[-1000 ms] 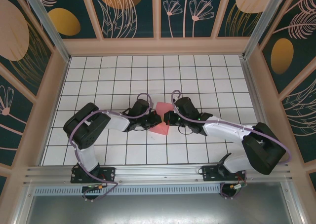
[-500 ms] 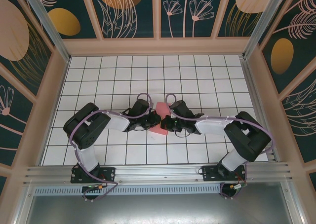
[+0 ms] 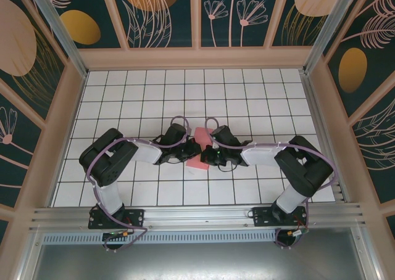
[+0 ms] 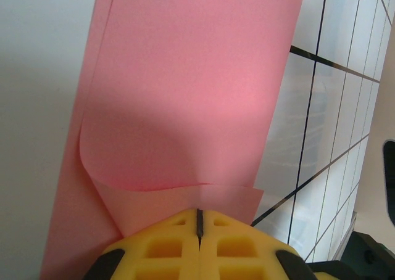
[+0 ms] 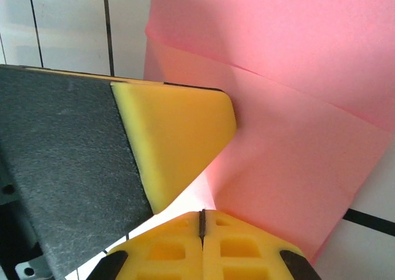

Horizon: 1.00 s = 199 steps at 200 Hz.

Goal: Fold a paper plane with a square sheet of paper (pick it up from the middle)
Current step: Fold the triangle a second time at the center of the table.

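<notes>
Square sheet of paper (image 3: 198,162), already creased into layers, lies flat mid-way across the gridded table (image 3: 123,101), between both wrists. Left gripper (image 4: 199,223): fingers pressed together at the sheet's near edge, long axis running straight ahead. Right gripper (image 5: 202,223): also closed, sheet ahead and rightward, the left arm's yellow pad (image 5: 176,138) just beside. Both equally near. Unclear whether either nips a layer; from above, arms hide the sheet's middle.

Smooth matt square sheet of paper (image 4: 185,95), glossy table (image 3: 247,95), matt yellow pads (image 5: 247,249) on right tool (image 5: 200,215)
</notes>
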{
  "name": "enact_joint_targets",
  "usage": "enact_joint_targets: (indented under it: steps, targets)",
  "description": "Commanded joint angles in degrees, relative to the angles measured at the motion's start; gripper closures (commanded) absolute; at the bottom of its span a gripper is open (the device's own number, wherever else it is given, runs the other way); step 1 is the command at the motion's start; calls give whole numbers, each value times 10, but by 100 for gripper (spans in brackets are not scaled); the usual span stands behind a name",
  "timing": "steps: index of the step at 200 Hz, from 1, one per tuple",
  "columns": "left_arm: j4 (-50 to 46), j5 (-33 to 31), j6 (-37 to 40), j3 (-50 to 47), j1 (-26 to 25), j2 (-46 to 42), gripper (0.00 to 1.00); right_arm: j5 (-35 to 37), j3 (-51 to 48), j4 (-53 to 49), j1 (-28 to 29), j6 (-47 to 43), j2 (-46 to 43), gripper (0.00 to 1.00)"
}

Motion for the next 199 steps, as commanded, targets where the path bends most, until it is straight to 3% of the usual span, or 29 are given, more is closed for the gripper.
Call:
enact_joint_targets:
  steps: [1,102,149,199]
  targets:
    - [-47,-12,14,-9,-3,13,100,3,-12,-7,-3,-4,3,100]
    - [-48,-14,15,-11,-4,12,100,11,-35,-25,-2,-1,-1,100]
    - [-49,-15,14,-12,-3,11,100,9,4,-44,-3,-8,-47,100]
    - [-47,-14,15,-10,-3,12,100,-4,15,-41,5,-8,-27,100]
